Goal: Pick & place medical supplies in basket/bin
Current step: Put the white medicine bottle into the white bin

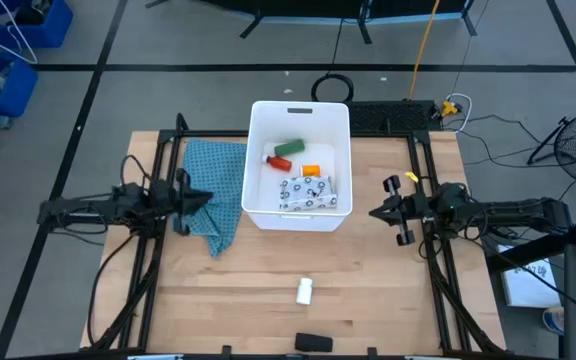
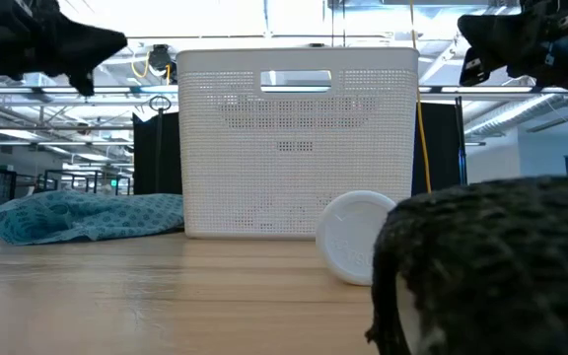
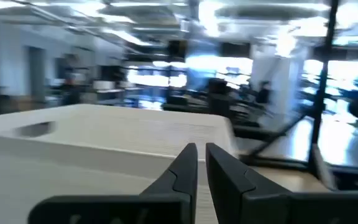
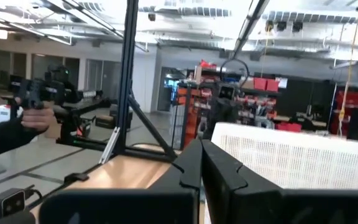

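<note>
The white basket [image 1: 298, 165] stands at the table's far middle. In it lie a green block [image 1: 288, 147], an orange-red bottle [image 1: 280, 161] and a white speckled pouch [image 1: 308, 192]. A small white bottle [image 1: 305, 291] lies on its side on the bare wood nearer the front. A black oblong [image 1: 314, 343] lies at the near edge. My left gripper [image 1: 204, 200] hovers over the teal cloth [image 1: 215, 190] left of the basket, fingers nearly together with nothing between them [image 3: 201, 149]. My right gripper [image 1: 376, 212] hangs right of the basket, shut and holding nothing [image 4: 201, 144].
Dark frame rails [image 1: 163, 160] run along both sides of the table. Blue crates [image 1: 8, 40] stand on the floor at the far left. In the right wrist view a person's hand [image 4: 36, 118] shows beyond the table. Bare wood lies between the basket and the near edge.
</note>
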You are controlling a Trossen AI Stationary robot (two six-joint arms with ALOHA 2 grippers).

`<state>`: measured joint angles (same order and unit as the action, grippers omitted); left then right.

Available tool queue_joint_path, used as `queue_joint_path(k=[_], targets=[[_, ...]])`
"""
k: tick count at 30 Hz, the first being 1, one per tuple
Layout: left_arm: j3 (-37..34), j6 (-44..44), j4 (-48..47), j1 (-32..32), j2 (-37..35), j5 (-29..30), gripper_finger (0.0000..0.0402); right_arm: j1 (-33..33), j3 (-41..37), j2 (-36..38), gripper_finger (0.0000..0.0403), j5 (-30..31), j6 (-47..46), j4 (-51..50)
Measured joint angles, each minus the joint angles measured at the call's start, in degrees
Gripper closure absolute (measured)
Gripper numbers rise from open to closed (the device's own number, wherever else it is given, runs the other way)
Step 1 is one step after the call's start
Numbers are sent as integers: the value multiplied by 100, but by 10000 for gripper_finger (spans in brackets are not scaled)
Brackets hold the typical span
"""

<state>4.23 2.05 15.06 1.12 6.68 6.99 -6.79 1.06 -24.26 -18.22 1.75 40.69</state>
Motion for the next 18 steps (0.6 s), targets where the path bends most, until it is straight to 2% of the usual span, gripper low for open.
queue_joint_path(k=[2,4,8,14,18], targets=[[1,10,532,290,588,106,364,0,0,-1,403,-2,-58,-12],[97,119,918,596,1298,537,364,-1,-2,-1,403,-13,-84,19],[774,262,1041,1164,2869,1131,364,-2,-7,-1,403,-267,46,83],[2677,116,320,1818,5042,1644,364,0,-9,1,403,-304,49,128],[4159,373,-832,2197,6115,1657,364,-2,-11,-1,403,-302,63,164]])
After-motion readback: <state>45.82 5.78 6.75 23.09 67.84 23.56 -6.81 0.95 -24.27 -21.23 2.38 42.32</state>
